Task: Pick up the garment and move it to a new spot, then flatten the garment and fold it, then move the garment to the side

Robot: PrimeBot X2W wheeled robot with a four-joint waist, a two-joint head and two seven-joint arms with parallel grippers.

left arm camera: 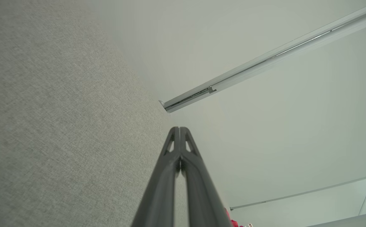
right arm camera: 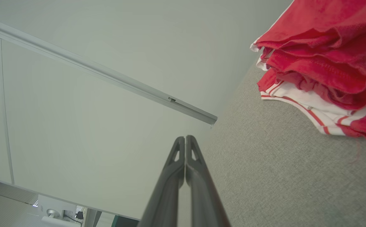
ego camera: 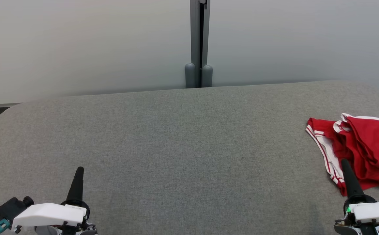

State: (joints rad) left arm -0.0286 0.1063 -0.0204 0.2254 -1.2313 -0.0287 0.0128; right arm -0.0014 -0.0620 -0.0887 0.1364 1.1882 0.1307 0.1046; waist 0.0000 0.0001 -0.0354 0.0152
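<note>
Both grippers are shut tight and hold nothing. The left gripper [ego camera: 79, 169] sits low over the bare grey tabletop [ego camera: 176, 147]. The right gripper [ego camera: 343, 162] points level near the red garment [ego camera: 365, 150]. The garment lies in soft layers at the far right side. That fits a heap waiting to be lifted, or a folded one already put aside. Any grab should take all the layers together. The right edge is close. The middle and left have lots of room.
</note>
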